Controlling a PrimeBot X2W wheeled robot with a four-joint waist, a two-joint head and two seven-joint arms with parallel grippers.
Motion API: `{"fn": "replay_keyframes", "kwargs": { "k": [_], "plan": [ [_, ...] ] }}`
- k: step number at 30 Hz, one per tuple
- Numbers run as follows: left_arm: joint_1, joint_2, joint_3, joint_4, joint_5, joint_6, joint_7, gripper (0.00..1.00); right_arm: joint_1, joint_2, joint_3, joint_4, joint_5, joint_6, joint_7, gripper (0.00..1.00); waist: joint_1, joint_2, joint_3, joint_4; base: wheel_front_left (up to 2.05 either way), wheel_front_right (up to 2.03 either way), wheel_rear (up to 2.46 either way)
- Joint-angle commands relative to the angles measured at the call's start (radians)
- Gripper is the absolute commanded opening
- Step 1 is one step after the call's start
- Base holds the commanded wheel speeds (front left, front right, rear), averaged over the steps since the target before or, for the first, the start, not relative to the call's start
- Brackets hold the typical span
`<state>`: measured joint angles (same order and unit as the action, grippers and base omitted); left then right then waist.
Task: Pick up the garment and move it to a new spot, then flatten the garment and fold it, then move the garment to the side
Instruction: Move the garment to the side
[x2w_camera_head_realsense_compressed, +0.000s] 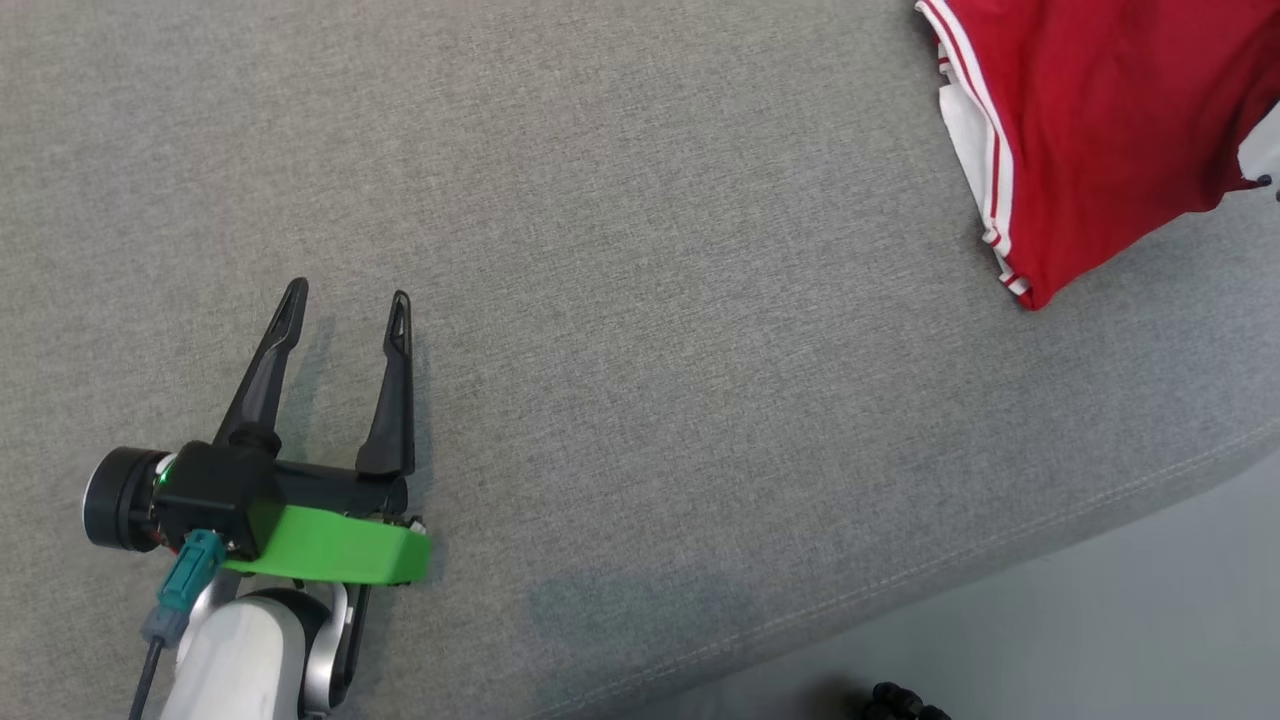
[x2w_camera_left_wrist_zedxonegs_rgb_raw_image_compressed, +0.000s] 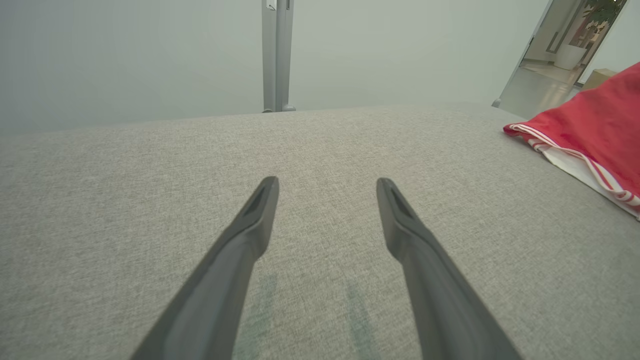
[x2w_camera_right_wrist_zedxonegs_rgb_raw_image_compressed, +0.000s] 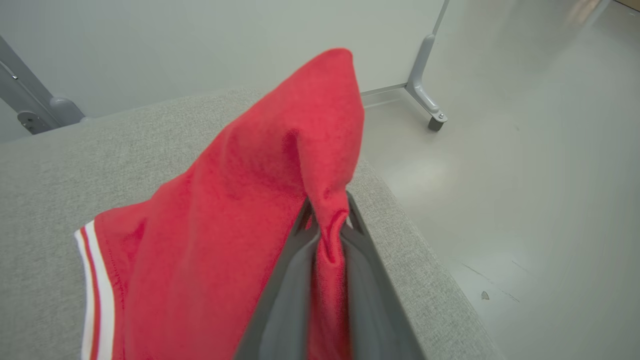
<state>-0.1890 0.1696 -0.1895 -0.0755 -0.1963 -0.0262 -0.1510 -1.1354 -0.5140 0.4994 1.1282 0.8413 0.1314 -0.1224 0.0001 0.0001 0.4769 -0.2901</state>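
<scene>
The garment (x2w_camera_head_realsense_compressed: 1100, 130) is red with white-and-red striped trim, lying at the far right of the grey fabric surface (x2w_camera_head_realsense_compressed: 640, 300). In the right wrist view my right gripper (x2w_camera_right_wrist_zedxonegs_rgb_raw_image_compressed: 327, 222) is shut on a fold of the garment (x2w_camera_right_wrist_zedxonegs_rgb_raw_image_compressed: 240, 210), which rises in a peak above the fingers. My left gripper (x2w_camera_head_realsense_compressed: 345, 297) stands open at the lower left of the head view, over bare fabric, nothing between its fingers. From the left wrist the garment (x2w_camera_left_wrist_zedxonegs_rgb_raw_image_compressed: 595, 130) lies well off to the right of the open left gripper (x2w_camera_left_wrist_zedxonegs_rgb_raw_image_compressed: 327, 187).
The grey surface's edge (x2w_camera_head_realsense_compressed: 950, 580) runs diagonally at the lower right, with pale floor (x2w_camera_head_realsense_compressed: 1100, 640) beyond. A metal post (x2w_camera_left_wrist_zedxonegs_rgb_raw_image_compressed: 277, 55) stands behind the far edge. A wheeled frame leg (x2w_camera_right_wrist_zedxonegs_rgb_raw_image_compressed: 427, 95) rests on the floor past the surface's corner.
</scene>
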Motion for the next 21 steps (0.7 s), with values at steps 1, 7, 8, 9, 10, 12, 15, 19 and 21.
{"fn": "replay_keyframes", "kwargs": {
  "k": [1,7,8,9,10,12,15,19,21],
  "plan": [
    [-0.014,0.008,-0.001,-0.011,0.006,0.002,0.005,1.0,-0.019,-0.004,-0.003,0.02,-0.013,-0.002,-0.012,0.0,-0.0001,-0.0001,0.023,0.022,0.0,0.0,0.0],
    [-0.016,0.016,-0.006,-0.044,0.013,0.011,0.021,1.0,-0.061,-0.005,-0.005,0.121,-0.081,-0.002,-0.106,0.22,-0.0001,-0.0001,0.049,0.041,0.0,0.0,0.0],
    [-0.017,0.017,-0.006,-0.046,0.012,0.012,0.022,1.0,-0.065,-0.001,-0.005,0.131,-0.096,-0.002,-0.115,0.8,-0.0001,-0.0001,0.051,0.043,0.0,0.0,0.0],
    [-0.017,0.017,-0.007,-0.048,0.011,0.013,0.022,1.0,-0.068,0.002,-0.008,0.14,-0.106,-0.002,-0.123,1.0,-0.0001,-0.0001,0.052,0.045,0.0,0.0,0.0],
    [-0.018,0.017,-0.008,-0.049,0.011,0.016,0.023,1.0,-0.071,0.005,-0.013,0.145,-0.116,-0.002,-0.128,1.0,-0.0001,-0.0001,0.053,0.047,0.0,0.0,0.0],
    [-0.019,0.014,-0.01,-0.048,0.011,0.019,0.02,1.0,-0.07,0.01,-0.026,0.154,-0.131,-0.002,-0.136,1.0,-0.0001,-0.0001,0.054,0.05,0.0,0.0,0.0],
    [-0.022,0.01,-0.01,-0.043,0.003,0.021,0.011,1.0,-0.068,0.012,-0.043,0.159,-0.156,-0.002,-0.142,1.0,-0.0001,-0.0001,0.048,0.054,0.0,0.0,0.0],
    [-0.024,0.006,0.001,-0.031,-0.008,0.027,-0.005,1.0,-0.077,0.025,-0.068,0.113,-0.193,-0.001,-0.144,1.0,-0.0001,-0.0001,0.03,0.056,0.0,0.0,0.0],
    [-0.025,0.004,0.008,-0.022,-0.017,0.031,-0.017,1.0,-0.05,0.027,-0.084,0.065,-0.218,-0.002,-0.143,1.0,-0.0001,-0.0001,0.014,0.057,0.0,0.0,0.0]
  ]
}}
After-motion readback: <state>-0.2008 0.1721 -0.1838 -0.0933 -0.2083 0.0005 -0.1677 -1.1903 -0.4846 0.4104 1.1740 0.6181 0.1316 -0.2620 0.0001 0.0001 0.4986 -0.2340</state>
